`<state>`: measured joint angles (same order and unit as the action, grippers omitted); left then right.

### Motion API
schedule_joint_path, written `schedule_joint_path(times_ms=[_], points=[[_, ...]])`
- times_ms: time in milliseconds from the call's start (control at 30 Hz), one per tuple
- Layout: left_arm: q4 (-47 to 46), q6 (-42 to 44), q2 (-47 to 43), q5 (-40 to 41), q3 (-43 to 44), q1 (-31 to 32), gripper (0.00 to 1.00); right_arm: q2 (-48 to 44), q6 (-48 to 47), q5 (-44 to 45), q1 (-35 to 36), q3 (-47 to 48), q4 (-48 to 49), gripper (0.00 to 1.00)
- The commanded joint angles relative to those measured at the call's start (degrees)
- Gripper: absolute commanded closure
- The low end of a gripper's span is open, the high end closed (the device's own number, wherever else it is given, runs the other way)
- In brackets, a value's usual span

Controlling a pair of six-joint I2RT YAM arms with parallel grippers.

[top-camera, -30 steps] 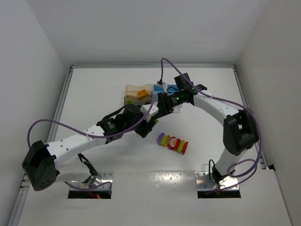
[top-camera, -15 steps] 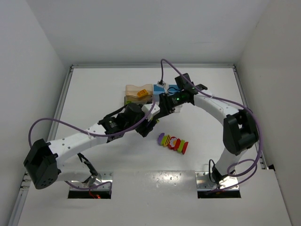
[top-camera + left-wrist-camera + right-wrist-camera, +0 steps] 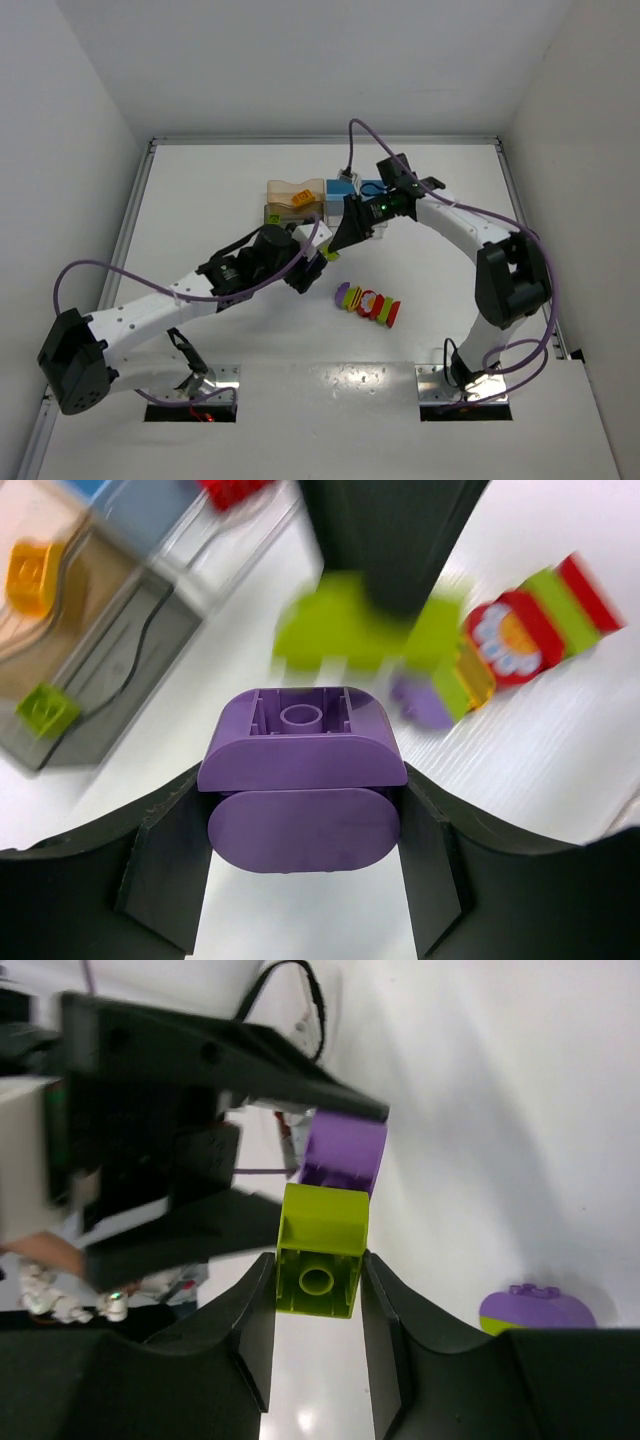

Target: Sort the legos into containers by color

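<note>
My left gripper (image 3: 300, 802) is shut on a purple lego (image 3: 300, 780) with rounded ends, held above the table. Just beyond it, my right gripper (image 3: 318, 1270) is shut on a lime green lego (image 3: 320, 1245), which is apart from the purple lego (image 3: 346, 1150). In the top view both grippers meet mid-table, left (image 3: 308, 272) and right (image 3: 332, 252). A row of joined legos (image 3: 368, 303) lies near them. The containers stand behind: tan bin (image 3: 292, 190) with an orange lego (image 3: 28, 575), dark grey bin (image 3: 120, 660) with a green lego (image 3: 47, 708), blue bin (image 3: 367, 187), clear bin (image 3: 215, 530).
The joined row (image 3: 520, 630) holds purple, green, orange and red pieces, lying to the right of the grippers. White walls enclose the table on three sides. Purple cables loop over both arms.
My right gripper has shut on the green lego. The left arm has shifted slightly toward the near left, still holding the purple lego.
</note>
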<state>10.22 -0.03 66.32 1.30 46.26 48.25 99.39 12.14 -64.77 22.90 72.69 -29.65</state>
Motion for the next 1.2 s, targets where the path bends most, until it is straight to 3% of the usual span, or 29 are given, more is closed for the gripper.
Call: schedule_joint_path(times_ms=[0, 200, 367, 467, 667, 1067, 1167], points=[[1.46, 1.79, -4.61, 2.48, -3.19, -2.19, 1.00, -1.75, -0.54, -7.39, -2.24, 4.99, -0.15, 1.00], [4.98, 1.71, -9.01, 0.63, -5.04, -8.16, 1.00, 3.78, -1.06, -2.13, -4.44, 13.08, 0.91, 1.00], [5.60, -2.59, -10.60, -3.05, -1.45, -17.82, 1.00, 10.89, -10.19, 12.89, 0.12, 23.10, -4.88, 1.00], [8.41, -6.55, -7.54, -7.08, 2.77, -23.54, 1.00, 15.19, -14.06, 22.20, 3.19, 27.50, -5.51, 1.00], [11.75, -9.98, -3.13, -17.01, 8.75, -32.59, 1.00, 22.41, -17.59, 31.36, 5.85, 35.23, -5.51, 1.00], [12.28, -8.32, -2.60, -19.32, 9.29, -34.98, 1.00, 29.62, -21.11, 40.51, 6.37, 38.76, -3.13, 1.00], [12.28, -6.92, -2.08, -19.93, 9.29, -34.98, 1.00, 30.16, -21.11, 41.21, 6.37, 39.29, -3.13, 0.94]])
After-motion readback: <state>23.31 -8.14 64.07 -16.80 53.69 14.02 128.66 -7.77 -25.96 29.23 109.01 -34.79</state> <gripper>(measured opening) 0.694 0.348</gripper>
